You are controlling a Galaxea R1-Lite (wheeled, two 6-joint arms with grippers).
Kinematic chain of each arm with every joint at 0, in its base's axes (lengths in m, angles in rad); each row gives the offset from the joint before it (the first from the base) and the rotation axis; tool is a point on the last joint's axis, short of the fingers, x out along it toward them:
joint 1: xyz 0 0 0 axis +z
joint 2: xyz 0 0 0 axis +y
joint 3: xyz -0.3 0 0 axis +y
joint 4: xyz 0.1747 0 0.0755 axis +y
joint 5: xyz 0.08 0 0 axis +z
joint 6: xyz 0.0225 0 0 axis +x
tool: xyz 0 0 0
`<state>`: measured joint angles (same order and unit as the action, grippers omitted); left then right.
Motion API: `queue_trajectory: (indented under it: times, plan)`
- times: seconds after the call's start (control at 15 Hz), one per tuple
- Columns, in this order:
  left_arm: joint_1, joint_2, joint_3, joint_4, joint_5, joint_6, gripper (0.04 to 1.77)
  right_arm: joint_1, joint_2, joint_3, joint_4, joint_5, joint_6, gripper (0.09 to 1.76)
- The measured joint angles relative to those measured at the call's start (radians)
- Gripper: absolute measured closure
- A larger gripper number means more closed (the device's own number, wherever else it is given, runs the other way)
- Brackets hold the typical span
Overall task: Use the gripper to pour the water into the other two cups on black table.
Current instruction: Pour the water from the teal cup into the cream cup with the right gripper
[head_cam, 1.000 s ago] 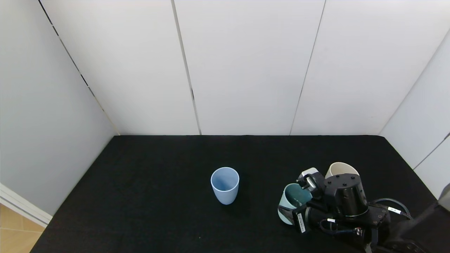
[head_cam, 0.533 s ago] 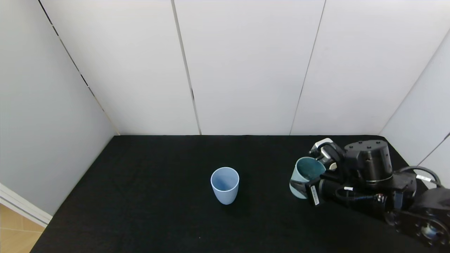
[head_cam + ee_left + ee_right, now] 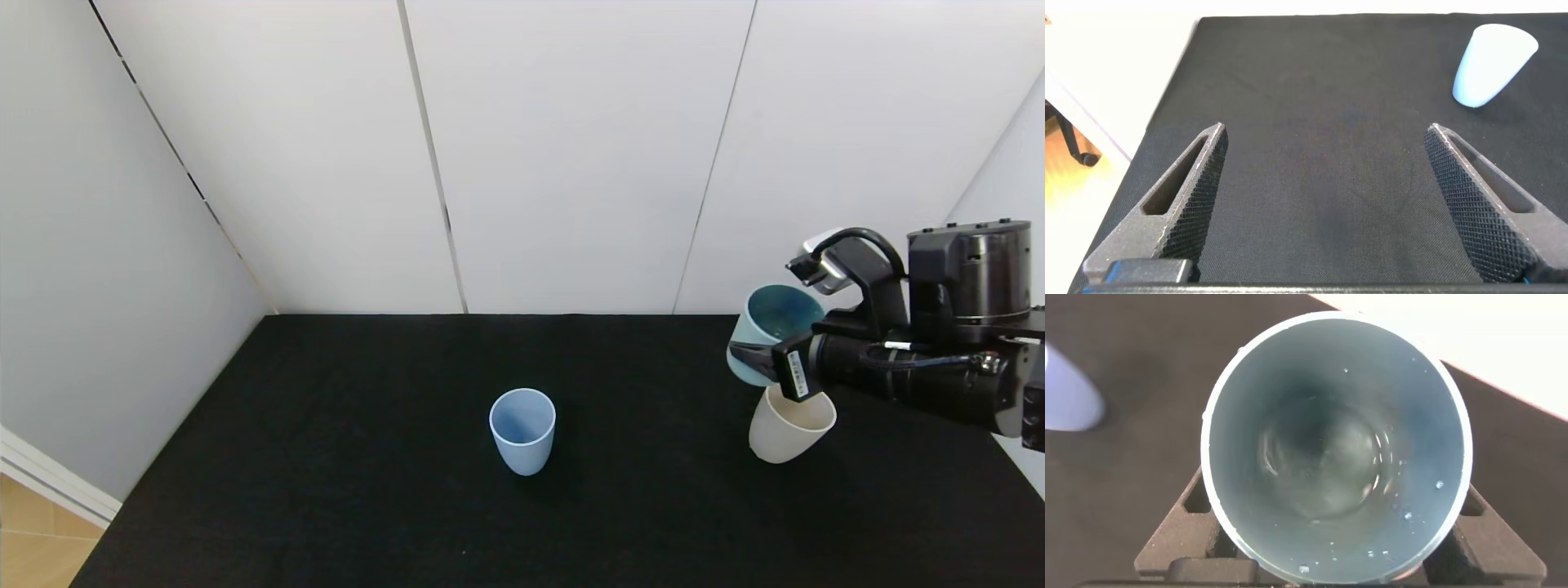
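teal cup [image 3: 771, 331], clenched in the right gripper [image 3: 784, 347], has risen off the black table [image 3: 367, 490] and now hangs above the beige cup [image 3: 790, 425], water [image 3: 1327, 469] inside. likely about to pour. blue cup [image 3: 522, 429] waits at centre. left gripper [image 3: 1327, 204] idles, spread wide.

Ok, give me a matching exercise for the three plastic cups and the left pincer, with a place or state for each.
Things:
1. teal-green plastic tumbler
2. light blue plastic tumbler
3. cream-beige plastic tumbler
4. left pincer

States:
A. open over the black cloth-covered table
B. standing alone mid-table
C. held tilted in the right pincer
D. standing below the held cup

Pairs: 1-C, 2-B, 3-D, 4-A
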<state>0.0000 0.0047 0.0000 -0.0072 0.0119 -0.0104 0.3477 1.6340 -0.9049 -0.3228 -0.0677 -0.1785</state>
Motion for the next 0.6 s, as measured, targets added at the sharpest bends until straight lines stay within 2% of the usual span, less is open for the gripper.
queue_trajectory:
  times: [0.2, 0.6]
  plan:
    - [0.000, 0.000, 0.000, 0.000, 0.000, 0.000, 0.09, -0.068, -0.065, -0.035, 0.106, 0.005, -0.028, 0.64]
    - [0.000, 0.000, 0.000, 0.000, 0.000, 0.000, 0.09, -0.235, -0.161, -0.037, 0.225, 0.011, -0.158, 0.65]
